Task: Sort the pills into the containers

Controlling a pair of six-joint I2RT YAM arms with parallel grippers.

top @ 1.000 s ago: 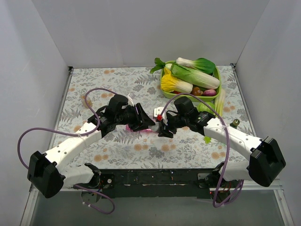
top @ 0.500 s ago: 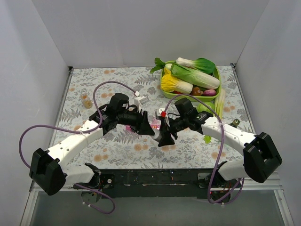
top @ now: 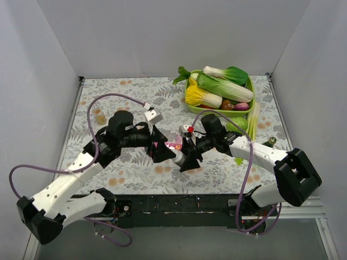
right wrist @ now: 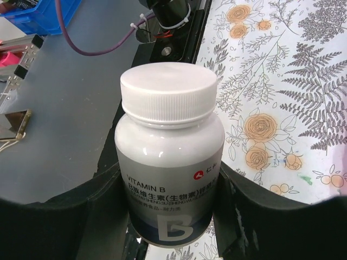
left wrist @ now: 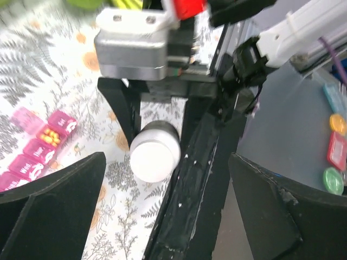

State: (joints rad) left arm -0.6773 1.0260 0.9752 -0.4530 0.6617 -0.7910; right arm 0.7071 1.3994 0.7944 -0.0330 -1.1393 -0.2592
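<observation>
Currently: 1 bottle held, 1 gripper empty.
Right gripper (right wrist: 171, 219) is pinching the white-capped vitamin bottle (right wrist: 169, 157) by its sides; left gripper (left wrist: 162, 214) is facing its cap, jaws spread wide, gripping nothing. Pink pill organizer (left wrist: 38, 154) is lying on the floral table (top: 130, 92), at 9 o'clock of the bottle in the left wrist view.

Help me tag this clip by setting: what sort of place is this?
Probably a robot-lab test cell, not a home: white walls box in a floral-clothed table, a left arm and right arm are bolted at its near edge, and a pink pill organizer lies on it.
</observation>
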